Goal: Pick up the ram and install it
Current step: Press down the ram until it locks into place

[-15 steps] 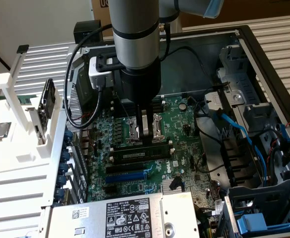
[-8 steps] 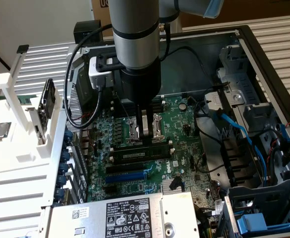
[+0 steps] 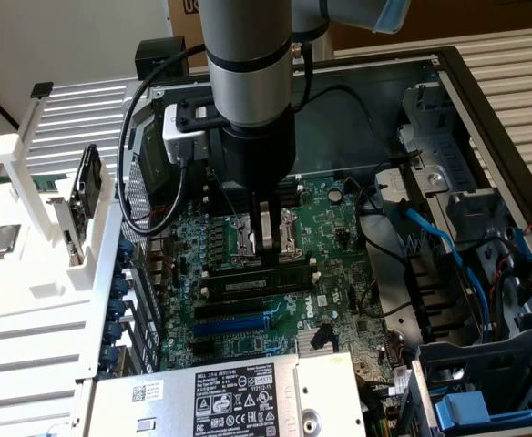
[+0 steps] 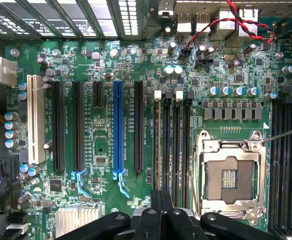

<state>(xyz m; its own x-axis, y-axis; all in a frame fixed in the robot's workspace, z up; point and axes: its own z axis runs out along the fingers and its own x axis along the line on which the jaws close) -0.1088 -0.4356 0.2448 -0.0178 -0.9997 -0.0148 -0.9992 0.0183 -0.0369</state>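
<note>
1. Gripper (image 3: 268,238) shut, fingers together at exterior view's centre, just above the ram (image 3: 259,278)
2. Ram, a thin dark stick, lies seated in a slot (image 4: 158,150) just below the fingertips
3. Open metal CPU socket (image 4: 231,175) beside slots; green motherboard (image 4: 111,65) inside grey case (image 3: 485,118)

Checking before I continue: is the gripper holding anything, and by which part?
Cannot be told: the shut gripper sits over the middle of the ram, which stands on the motherboard.
</note>
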